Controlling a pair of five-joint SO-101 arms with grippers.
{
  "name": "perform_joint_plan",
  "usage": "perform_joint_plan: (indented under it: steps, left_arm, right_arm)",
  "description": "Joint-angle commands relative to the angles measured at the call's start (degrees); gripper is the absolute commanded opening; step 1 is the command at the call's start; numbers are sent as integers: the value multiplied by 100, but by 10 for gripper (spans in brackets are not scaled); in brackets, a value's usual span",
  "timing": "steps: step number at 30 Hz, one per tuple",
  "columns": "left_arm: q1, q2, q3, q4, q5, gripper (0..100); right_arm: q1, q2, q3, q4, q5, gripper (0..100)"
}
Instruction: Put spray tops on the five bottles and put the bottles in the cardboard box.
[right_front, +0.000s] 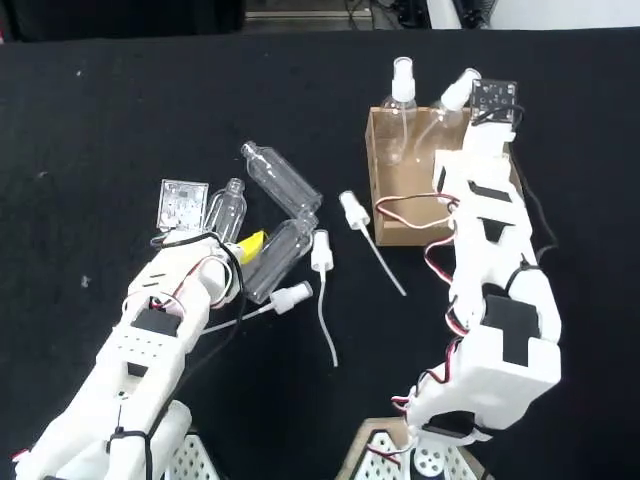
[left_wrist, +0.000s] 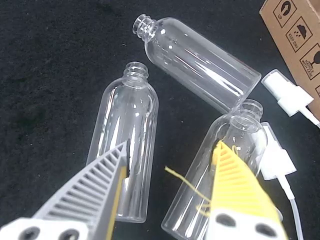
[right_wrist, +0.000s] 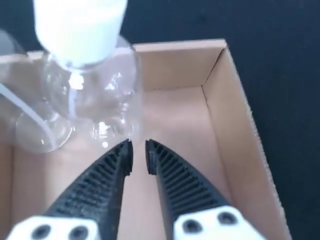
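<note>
Three clear uncapped bottles lie on the black table: one (right_front: 228, 208) (left_wrist: 125, 150), one (right_front: 280, 178) (left_wrist: 200, 65) and one (right_front: 280, 258) (left_wrist: 225, 165). My left gripper (right_front: 238, 240) (left_wrist: 170, 155) hangs open just above them, its yellow finger (left_wrist: 230, 185) over the third bottle and its grey finger (left_wrist: 100, 190) over the first. Three loose spray tops (right_front: 354, 211), (right_front: 322, 252), (right_front: 290, 298) lie nearby. The cardboard box (right_front: 372, 180) (right_wrist: 225, 110) holds two capped bottles (right_front: 400, 110) (right_front: 450, 110). My right gripper (right_wrist: 139, 152) is inside the box, shut on nothing, beside a capped bottle (right_wrist: 90, 95).
Long thin dip tubes trail from the spray tops across the table's middle (right_front: 385, 268). The right arm (right_front: 490, 250) stretches over the box's right side. Two spray tops (left_wrist: 290, 95) (left_wrist: 275, 155) lie close to the bottles by the box corner (left_wrist: 300, 35).
</note>
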Motion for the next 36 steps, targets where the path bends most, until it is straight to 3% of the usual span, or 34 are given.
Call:
perform_joint_plan:
  steps: [1, 7, 16, 36]
  left_arm:
    - [-4, -88, -75, -123, 0, 263]
    - [-4, -88, -75, -123, 0, 263]
    - [-4, -88, -75, -123, 0, 263]
    - [-4, -88, -75, -123, 0, 263]
  right_arm:
    - [-35, -497, -224, 97, 35, 11]
    - [-35, -171, -268, 53, 44, 11]
    - [-35, 330, -259, -835, 44, 11]
    - [-79, 391, -356, -1116, 44, 11]
